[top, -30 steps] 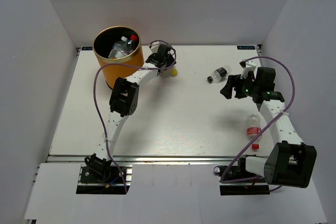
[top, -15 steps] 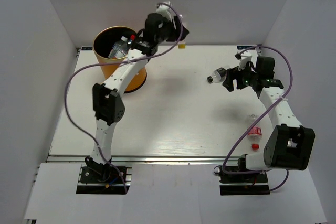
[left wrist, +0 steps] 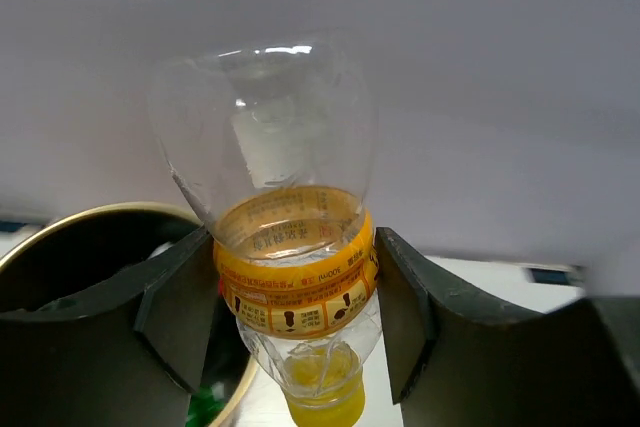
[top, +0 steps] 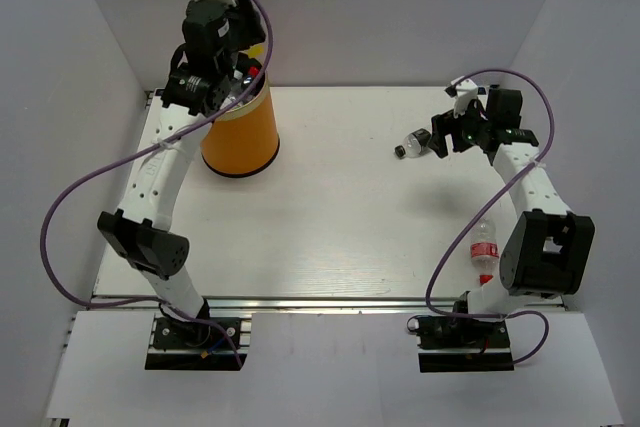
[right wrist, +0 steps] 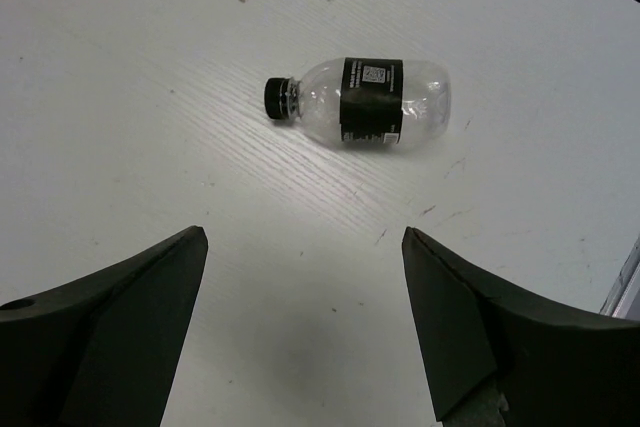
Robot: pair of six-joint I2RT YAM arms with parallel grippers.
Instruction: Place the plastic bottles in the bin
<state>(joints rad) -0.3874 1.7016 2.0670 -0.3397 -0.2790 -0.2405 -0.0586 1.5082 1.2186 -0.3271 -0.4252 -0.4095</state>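
My left gripper (top: 238, 59) is shut on the yellow-capped bottle (left wrist: 292, 247), cap down, and holds it high over the mouth of the orange-yellow bin (top: 242, 132). The bin's gold rim (left wrist: 95, 215) and black inside show left of the bottle in the left wrist view. Bottles lie in the bin, one with a red cap (top: 254, 72). My right gripper (top: 441, 140) is open and empty just right of the dark-labelled bottle (top: 413, 144), which lies on its side on the table ahead of the open jaws (right wrist: 365, 102). A red-labelled bottle (top: 484, 247) lies by the right arm.
White walls close the table (top: 330, 217) at the back and on both sides. The left arm's purple cable (top: 70, 207) loops out to the left. The right arm's cable (top: 450, 257) hangs over the table near the red-labelled bottle.
My left arm has lifted the yellow-capped bottle from the table beside the bin and swung it left over the bin's mouth. My right gripper has moved farther back, closer to the dark-labelled bottle.
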